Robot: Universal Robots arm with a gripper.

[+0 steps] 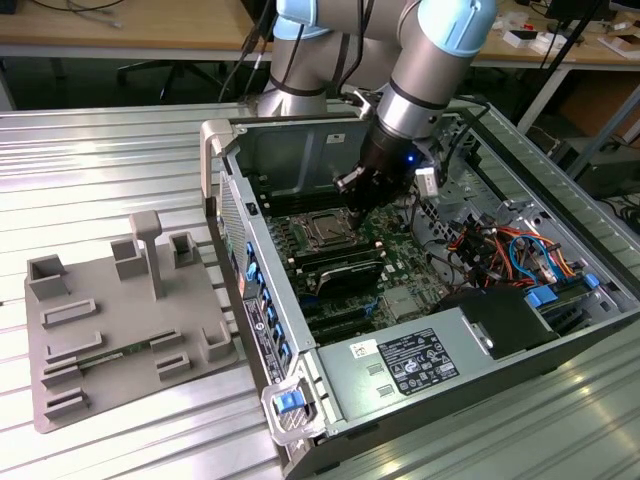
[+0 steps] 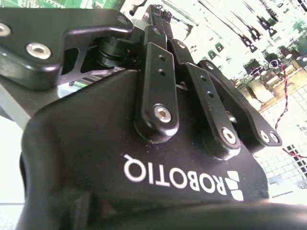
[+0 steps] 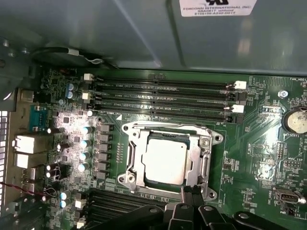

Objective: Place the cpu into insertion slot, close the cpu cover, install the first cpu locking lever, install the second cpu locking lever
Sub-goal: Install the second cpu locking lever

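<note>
My claw hangs low over the board, its tips pressed together and pinching nothing, just at the edge of the slot. The cpu already lies flat in the slot, and the cover lies down around it, so I judge the lever step is in hand. The next move calls for a small, exact push on thin wire, without scratching the board. The cpu top is smooth dull silver metal; the cover is a thin shiny square frame; the board is green and crowded.

In the exterior view the claw is inside the open case on the table.
</note>
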